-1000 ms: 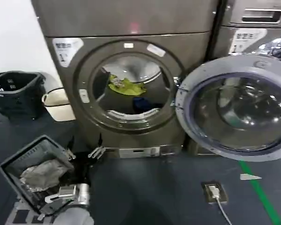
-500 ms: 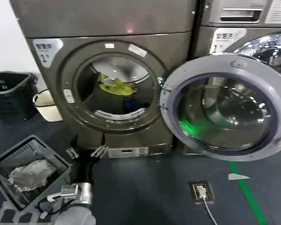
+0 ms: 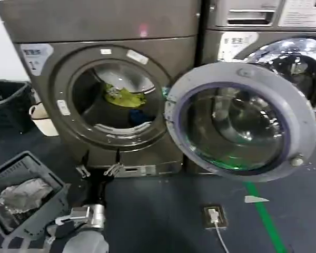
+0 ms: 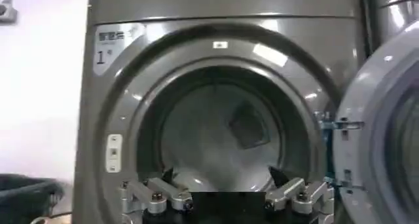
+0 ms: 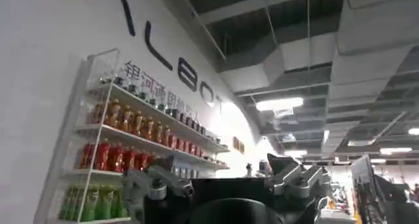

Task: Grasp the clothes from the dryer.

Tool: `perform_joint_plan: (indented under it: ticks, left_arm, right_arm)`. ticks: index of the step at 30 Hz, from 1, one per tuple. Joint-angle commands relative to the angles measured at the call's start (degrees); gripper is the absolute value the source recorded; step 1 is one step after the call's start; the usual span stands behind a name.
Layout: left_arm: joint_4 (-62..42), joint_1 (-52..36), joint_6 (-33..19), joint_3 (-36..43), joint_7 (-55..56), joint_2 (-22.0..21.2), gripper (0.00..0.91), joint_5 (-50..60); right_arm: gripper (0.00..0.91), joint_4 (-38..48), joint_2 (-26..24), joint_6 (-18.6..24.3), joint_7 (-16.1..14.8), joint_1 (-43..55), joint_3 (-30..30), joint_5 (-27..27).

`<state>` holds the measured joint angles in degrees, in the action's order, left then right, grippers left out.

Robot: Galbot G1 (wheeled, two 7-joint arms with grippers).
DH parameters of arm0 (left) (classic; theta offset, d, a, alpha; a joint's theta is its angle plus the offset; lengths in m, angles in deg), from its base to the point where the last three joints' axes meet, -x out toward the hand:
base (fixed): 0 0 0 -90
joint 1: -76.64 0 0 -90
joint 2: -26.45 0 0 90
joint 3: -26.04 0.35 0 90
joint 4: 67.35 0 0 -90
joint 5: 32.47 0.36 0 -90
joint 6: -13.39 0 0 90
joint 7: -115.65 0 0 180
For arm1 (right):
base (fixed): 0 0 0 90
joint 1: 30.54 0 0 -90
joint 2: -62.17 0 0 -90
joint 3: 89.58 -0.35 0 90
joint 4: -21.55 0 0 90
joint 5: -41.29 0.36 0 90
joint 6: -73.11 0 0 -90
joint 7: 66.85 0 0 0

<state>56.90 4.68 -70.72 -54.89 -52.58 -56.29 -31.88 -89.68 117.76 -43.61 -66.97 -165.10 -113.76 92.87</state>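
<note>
Clothes, a yellow-green piece (image 3: 122, 97) above a navy one (image 3: 139, 115), lie deep in the dryer (image 3: 95, 58), whose door (image 3: 237, 121) hangs wide for access. Left gripper (image 4: 228, 191) faces the porthole, jaws spread and empty, apparently lining up a reach; the right gripper (image 5: 226, 179), also open and empty, points away towards a shelf of bottles (image 5: 131, 147).
</note>
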Motion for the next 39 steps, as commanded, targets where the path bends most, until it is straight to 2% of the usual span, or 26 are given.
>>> perform_joint_plan:
  ticks: [1,22,39]
  left_arm:
    - [0.12,-0.17,-0.22,-0.02,-0.07,0.04,0.907,0.05]
    - [-0.60,-2.01,0.42,0.23,-0.33,0.58,0.907,-0.29]
    - [-0.60,-2.47,0.77,0.11,-0.42,0.48,0.907,-0.80]
  right_arm:
    - [0.907,-0.20,0.04,1.12,-0.30,-0.13,-0.09,0.38]
    - [0.907,0.24,0.57,7.22,-0.30,-2.05,-1.15,1.51]
    - [0.907,0.33,0.55,7.48,-0.41,-1.00,-0.49,1.39]
